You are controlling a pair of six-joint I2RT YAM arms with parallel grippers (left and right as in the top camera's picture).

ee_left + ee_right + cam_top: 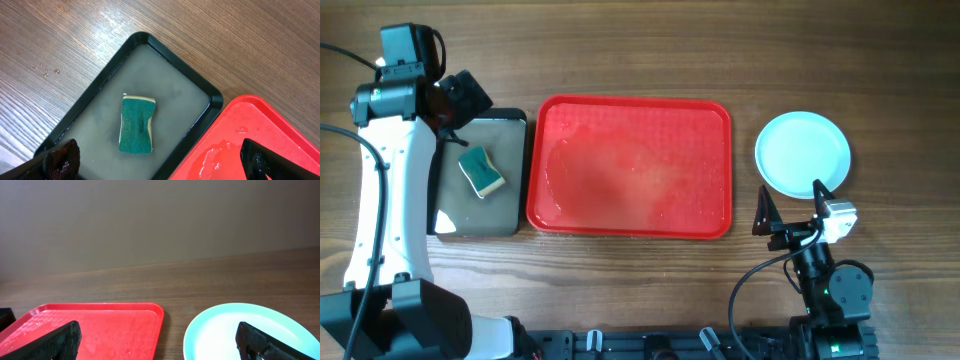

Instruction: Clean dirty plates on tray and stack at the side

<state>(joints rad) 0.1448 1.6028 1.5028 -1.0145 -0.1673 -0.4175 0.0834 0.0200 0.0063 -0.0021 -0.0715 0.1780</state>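
The red tray (pixel 630 165) lies in the middle of the table, wet and with nothing on it; it also shows as the tray (pixel 265 130) and the tray (pixel 100 325) in the wrist views. A pale turquoise plate (pixel 803 153) rests on the wood to its right, seen close as the plate (pixel 240 330). My right gripper (pixel 790 205) stands open just in front of that plate, holding nothing. My left gripper (pixel 460 110) hangs open above the far end of the black tray, its fingers (pixel 62 157) empty.
A black tray (pixel 480 175) of cloudy water sits left of the red tray and touches it. A green and yellow sponge (pixel 136 125) lies in it. Water drops (pixel 47 71) dot the wood beside it.
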